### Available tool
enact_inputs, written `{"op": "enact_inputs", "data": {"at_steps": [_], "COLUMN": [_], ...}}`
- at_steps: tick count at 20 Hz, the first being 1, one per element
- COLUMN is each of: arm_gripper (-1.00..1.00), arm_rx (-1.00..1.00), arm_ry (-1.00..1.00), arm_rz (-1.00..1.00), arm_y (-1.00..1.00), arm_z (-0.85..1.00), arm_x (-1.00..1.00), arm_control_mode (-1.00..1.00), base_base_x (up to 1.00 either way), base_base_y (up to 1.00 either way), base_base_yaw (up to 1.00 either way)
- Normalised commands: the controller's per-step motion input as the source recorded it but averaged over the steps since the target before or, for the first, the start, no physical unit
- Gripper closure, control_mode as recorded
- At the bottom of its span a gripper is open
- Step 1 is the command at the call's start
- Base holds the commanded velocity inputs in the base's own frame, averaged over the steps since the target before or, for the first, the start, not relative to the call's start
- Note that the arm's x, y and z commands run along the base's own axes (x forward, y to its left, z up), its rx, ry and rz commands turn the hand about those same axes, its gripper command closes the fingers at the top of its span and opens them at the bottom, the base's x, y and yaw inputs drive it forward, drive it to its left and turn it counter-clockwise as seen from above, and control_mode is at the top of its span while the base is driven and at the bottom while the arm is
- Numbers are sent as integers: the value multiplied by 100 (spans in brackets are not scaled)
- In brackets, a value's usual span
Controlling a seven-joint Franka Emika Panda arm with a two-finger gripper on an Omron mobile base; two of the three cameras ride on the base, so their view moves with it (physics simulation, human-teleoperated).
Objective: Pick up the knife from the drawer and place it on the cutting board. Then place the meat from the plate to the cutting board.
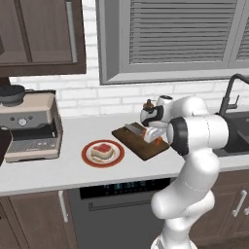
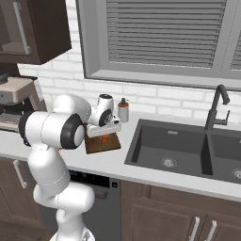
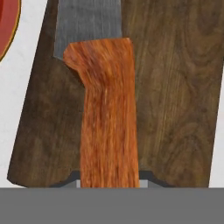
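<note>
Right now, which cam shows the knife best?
Hand view: the knife shows large, orange handle and grey blade over the cutting board. Left base view shows its blade small beside the hand; right base view shows just a bit of orange handle.

Meat (image 1: 102, 151) on plate (image 1: 87, 156), on grey desk (image 1: 58, 170). Board (image 1: 141, 146) just right of plate, apart from it. Knife (image 1: 137, 130) lying across board, handle end under the hand. Coffee machine (image 1: 30, 125) at far left. Sink (image 1: 240, 127) at right.

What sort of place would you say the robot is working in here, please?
A home-style kitchen, rendered: a dark double sink with a black faucet, an espresso machine on the counter, and wood cabinets above.
</note>
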Motion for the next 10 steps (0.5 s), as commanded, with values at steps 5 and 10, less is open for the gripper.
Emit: {"op": "enact_inputs", "data": {"at_steps": [5, 10], "arm_gripper": [100, 100], "arm_rx": [0, 0], "arm_ry": [6, 6], "arm_rz": [0, 0], "arm_y": [-25, 0], "arm_z": [-9, -17], "arm_x": [23, 19], "arm_control_mode": [-100, -100], "base_base_x": [0, 0], "base_base_y": [0, 0], "base_base_yaw": [0, 0]}}
